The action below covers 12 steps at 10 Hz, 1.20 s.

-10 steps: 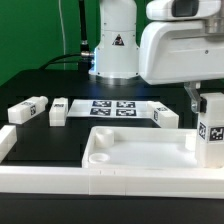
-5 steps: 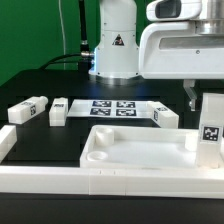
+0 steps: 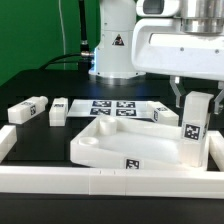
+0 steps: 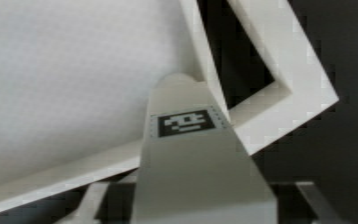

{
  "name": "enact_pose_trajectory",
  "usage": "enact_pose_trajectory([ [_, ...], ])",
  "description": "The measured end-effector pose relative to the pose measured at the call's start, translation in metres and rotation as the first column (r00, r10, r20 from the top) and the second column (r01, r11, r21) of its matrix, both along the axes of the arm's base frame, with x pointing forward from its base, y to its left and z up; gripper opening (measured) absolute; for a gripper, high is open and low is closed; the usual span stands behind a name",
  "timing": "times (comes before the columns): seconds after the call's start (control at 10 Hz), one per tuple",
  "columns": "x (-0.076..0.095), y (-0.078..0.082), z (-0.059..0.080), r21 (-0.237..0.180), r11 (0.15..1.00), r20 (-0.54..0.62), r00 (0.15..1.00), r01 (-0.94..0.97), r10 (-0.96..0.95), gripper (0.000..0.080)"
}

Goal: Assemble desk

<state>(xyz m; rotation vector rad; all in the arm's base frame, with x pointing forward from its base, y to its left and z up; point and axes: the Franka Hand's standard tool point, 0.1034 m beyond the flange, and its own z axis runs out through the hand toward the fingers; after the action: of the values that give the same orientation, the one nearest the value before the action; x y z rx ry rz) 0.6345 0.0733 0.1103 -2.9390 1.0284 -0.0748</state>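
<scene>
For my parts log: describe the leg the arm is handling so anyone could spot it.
Start at the big white tabletop. At its corner on the exterior view's right, one leg stands upright in the gripper. The other three legs lie flat behind it.

The white arm [image 3: 115, 45] rises at the back and reaches forward on the exterior view's right, wrist pointing straight down. Its pincer [image 3: 196, 100] is opening around the top of a leg [image 3: 194, 140], with one dark finger [image 3: 179, 95] showing beside it.

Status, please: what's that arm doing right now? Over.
Gripper opening around one upright leg. Leg at the tabletop corner, exterior view's right; seated or not, cannot tell. Three other legs lie behind, out of the way.
</scene>
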Motion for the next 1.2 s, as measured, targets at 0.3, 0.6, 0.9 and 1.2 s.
enact_pose_trajectory([
  [0.3,0.0,0.0,-0.001,0.0,1.0,-0.001,1.0,-0.003,0.003,0.0532],
  [0.6,-0.001,0.009,0.007,0.001,1.0,-0.007,1.0,-0.024,0.024,0.0642],
  [0.9,-0.01,0.018,0.033,0.003,0.987,0.007,0.987,-0.162,0.162,0.0648],
  [1.2,-0.019,0.016,0.036,0.005,0.979,0.004,0.979,-0.202,0.202,0.0649],
])
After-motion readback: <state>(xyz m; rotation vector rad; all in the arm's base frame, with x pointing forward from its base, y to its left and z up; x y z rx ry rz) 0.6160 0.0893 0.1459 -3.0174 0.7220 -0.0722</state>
